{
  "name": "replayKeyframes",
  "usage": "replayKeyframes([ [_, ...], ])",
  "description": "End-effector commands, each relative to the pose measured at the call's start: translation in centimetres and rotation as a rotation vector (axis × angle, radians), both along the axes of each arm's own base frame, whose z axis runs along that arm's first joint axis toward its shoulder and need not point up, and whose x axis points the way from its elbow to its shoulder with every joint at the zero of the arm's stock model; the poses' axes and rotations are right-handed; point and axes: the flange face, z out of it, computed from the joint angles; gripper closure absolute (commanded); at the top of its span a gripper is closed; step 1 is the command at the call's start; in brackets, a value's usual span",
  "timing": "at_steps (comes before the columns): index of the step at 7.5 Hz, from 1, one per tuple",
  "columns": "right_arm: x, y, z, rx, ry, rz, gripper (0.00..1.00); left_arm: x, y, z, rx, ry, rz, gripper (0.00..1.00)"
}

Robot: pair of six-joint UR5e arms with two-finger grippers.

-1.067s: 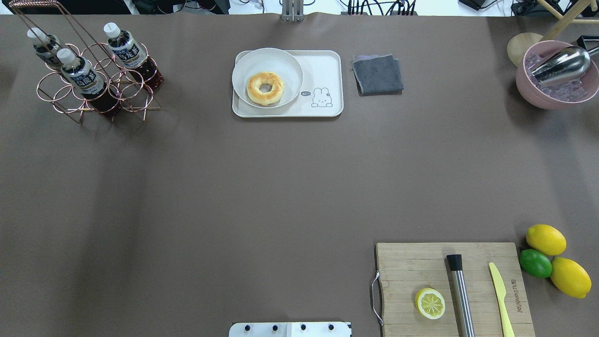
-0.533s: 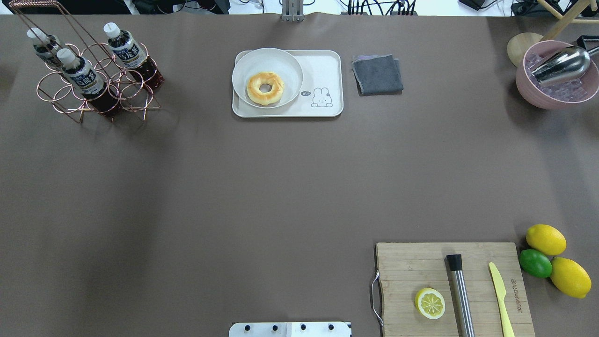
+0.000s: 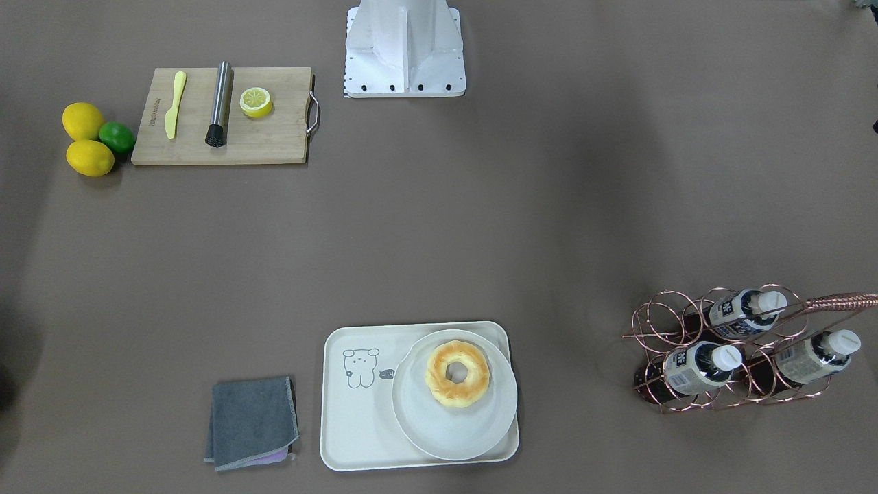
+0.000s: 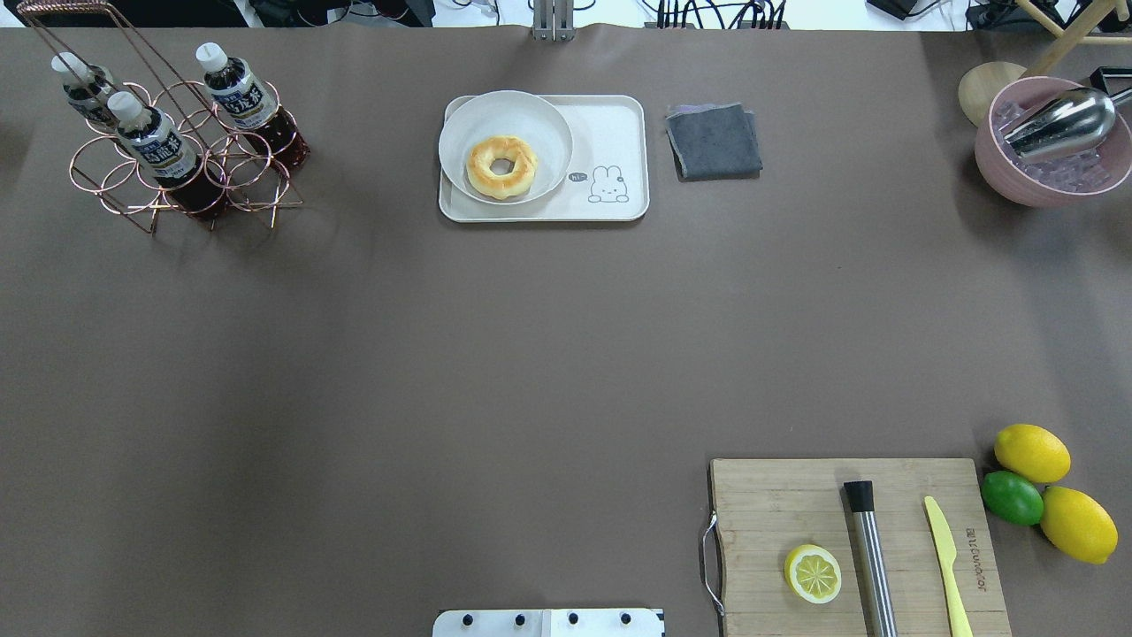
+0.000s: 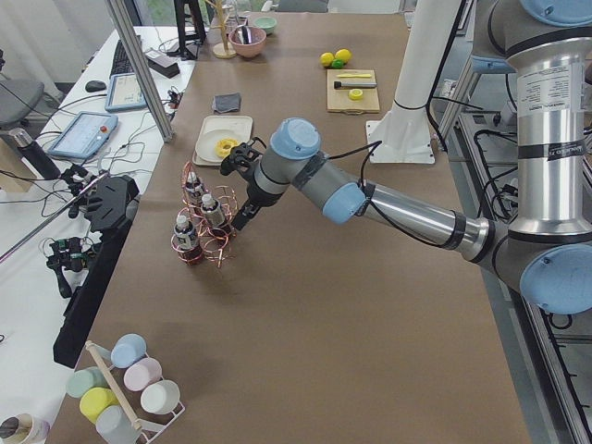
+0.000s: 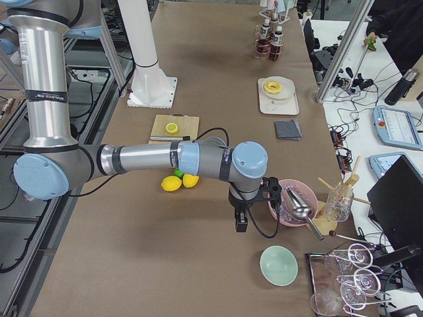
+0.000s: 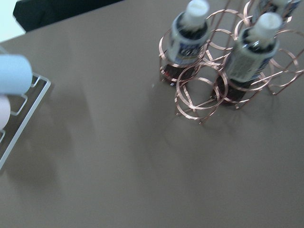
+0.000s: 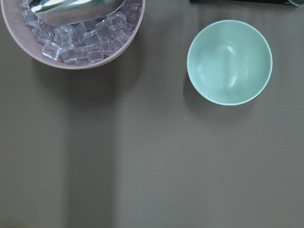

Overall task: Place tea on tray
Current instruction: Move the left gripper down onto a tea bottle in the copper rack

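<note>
Tea [image 4: 164,152], a clear plastic bottle of dark liquid, stands in a copper wire rack [image 3: 840,300]. The left gripper [image 5: 242,217] hangs near the rack; how far it is spread cannot be told.

— How is the table [image 4: 531,354] lit?
— Evenly from above; soft broad shadows are cast.
— Is blur seen?
— In the left wrist view the tea [image 7: 187,40] is smeared; in the right one glare is caught on the scoop [image 8: 71,10].
</note>
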Motion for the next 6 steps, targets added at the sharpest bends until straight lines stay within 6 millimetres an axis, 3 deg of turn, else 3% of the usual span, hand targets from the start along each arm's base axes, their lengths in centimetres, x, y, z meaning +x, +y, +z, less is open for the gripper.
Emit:
replayKeyframes([
  [1, 0.1, -0.4, -0.4, 0.008, 0.003, 0.001, 0.00, 5.5, -2.4, -4.6, -0.162, 0.174, -0.030, 0.02],
  [2, 0.1, -0.7, -0.6, 0.013, 0.005, -0.001, 0.00, 7.8, -3.0, -6.6, -0.194, 0.205, -0.039, 0.02],
  [4, 0.1, -0.6, -0.6, 0.010, 0.005, 0.002, 0.00, 8.6, -4.5, -8.2, -0.229, 0.191, -0.085, 0.02],
  [6, 0.1, -0.4, -0.4, 0.007, 0.003, 0.002, 0.00, 10.3, -7.4, -13.2, -0.271, 0.138, -0.114, 0.02],
])
